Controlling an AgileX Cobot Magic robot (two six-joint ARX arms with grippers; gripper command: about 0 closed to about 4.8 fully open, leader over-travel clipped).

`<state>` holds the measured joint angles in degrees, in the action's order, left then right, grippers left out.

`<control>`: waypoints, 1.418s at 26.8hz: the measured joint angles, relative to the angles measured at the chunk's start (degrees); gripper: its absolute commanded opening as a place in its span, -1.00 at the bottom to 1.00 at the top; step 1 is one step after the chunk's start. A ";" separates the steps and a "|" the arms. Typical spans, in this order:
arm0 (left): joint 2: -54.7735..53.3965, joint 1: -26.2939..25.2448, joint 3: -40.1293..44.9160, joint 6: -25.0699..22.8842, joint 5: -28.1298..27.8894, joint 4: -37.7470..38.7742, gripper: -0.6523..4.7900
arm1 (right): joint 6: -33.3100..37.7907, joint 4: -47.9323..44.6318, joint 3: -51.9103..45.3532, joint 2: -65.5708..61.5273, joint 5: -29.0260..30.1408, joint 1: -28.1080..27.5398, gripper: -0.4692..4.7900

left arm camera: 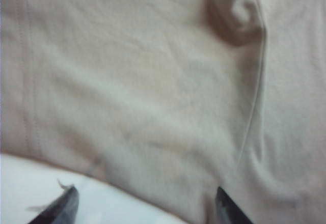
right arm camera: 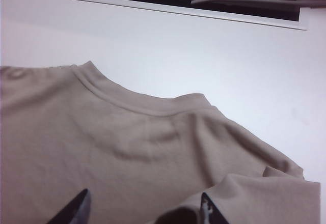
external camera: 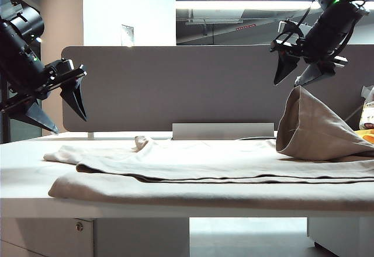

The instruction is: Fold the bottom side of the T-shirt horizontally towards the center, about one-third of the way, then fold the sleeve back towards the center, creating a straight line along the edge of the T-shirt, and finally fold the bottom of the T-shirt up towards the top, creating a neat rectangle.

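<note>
The beige T-shirt (external camera: 193,163) lies across the white desk (external camera: 23,169), folded lengthwise into layers. At its right end a fold of cloth (external camera: 315,125) stands up in a peak. My right gripper (external camera: 297,76) holds the tip of that peak between its fingers. Its wrist view shows the collar (right arm camera: 137,102) and a raised fold (right arm camera: 265,193) beside one fingertip (right arm camera: 210,210). My left gripper (external camera: 64,108) is open in the air over the shirt's left end. Its wrist view shows the stitched hem, the bottom of the T-shirt (left arm camera: 28,81), and bare desk (left arm camera: 30,183).
A grey partition (external camera: 175,87) closes off the back of the desk, with a low grey box (external camera: 222,130) in front of it. A yellow object (external camera: 367,133) and a white packet (external camera: 368,114) sit at the far right. A cable slot (right arm camera: 188,2) runs behind the collar.
</note>
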<state>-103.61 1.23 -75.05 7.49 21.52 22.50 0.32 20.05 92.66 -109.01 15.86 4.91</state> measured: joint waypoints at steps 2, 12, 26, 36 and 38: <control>-0.04 0.00 0.02 0.00 0.11 0.09 0.51 | -0.24 0.33 0.44 0.07 0.00 -0.04 0.17; -0.04 0.13 0.02 0.02 0.57 0.55 0.51 | -0.50 1.31 2.82 0.68 -0.52 -0.04 -0.08; -0.02 0.15 0.02 1.62 -1.29 -0.46 0.89 | -2.16 8.13 3.93 0.92 -3.74 -0.28 -0.07; -0.02 0.11 0.02 2.45 -1.97 0.11 0.89 | -0.79 7.74 4.00 0.33 -0.07 -0.37 -0.02; -0.02 0.17 0.00 2.45 -1.33 0.46 0.89 | -0.04 7.45 3.32 0.26 0.46 -0.37 -0.02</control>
<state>-103.63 1.41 -75.05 9.93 20.18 22.96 0.27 27.51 95.98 -108.75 16.32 4.54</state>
